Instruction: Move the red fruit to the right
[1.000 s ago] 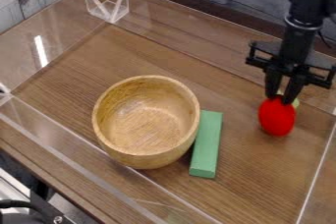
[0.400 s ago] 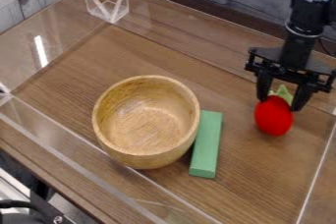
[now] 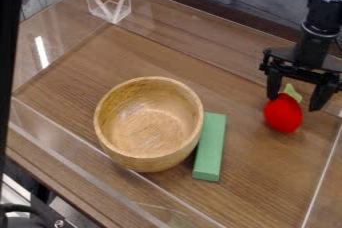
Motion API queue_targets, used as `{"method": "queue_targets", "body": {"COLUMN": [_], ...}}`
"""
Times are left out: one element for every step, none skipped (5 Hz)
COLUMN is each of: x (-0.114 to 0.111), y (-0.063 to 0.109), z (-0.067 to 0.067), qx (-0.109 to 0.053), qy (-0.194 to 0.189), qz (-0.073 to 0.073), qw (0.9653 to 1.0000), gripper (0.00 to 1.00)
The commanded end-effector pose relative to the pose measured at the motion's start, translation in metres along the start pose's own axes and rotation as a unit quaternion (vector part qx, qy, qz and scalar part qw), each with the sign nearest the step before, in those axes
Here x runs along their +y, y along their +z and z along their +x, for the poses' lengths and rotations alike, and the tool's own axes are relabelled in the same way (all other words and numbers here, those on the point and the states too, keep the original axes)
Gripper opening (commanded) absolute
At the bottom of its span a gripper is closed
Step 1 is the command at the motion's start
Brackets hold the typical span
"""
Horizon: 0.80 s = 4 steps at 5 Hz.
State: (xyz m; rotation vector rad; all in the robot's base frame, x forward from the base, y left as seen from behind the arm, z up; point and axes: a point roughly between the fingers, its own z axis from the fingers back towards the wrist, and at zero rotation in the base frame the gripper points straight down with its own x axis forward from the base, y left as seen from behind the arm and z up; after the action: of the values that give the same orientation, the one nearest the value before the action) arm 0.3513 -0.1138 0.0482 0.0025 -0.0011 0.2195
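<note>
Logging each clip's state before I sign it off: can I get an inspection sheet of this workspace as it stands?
Surface: wooden table inside clear plastic walls.
Job's things: red fruit resting on the table at the right side, not held.
Clutter: wooden bowl, empty; flat green block lying against its right side.
Grippers: gripper open, pointing down, just above and behind the fruit.
Cables: a black one at the bottom-left corner, outside the walls.
Surroundings: light grey background behind the far wall; details unclear.

A wooden bowl (image 3: 148,122) sits on the worktop (image 3: 160,52), a flat green block (image 3: 211,146) just beside its right rim.
</note>
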Motion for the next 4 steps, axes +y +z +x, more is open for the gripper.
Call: {"method": "queue_targets", "body": {"x": [0.002,0.011,0.030,0.060], "y": [0.040,0.061,0.087,0.107], "z": [0.004,0.000,0.005,0.012], "qx": [-0.029,-0.032,-0.039,-0.045], "qy": [0.014,0.029,0.049,0.063], "qz": [-0.019,-0.025,-0.038,-0.048], "qw": [0.9993,0.9988,0.9973,0.9959], "gripper": [1.00,1.00,1.00,1.00]}}
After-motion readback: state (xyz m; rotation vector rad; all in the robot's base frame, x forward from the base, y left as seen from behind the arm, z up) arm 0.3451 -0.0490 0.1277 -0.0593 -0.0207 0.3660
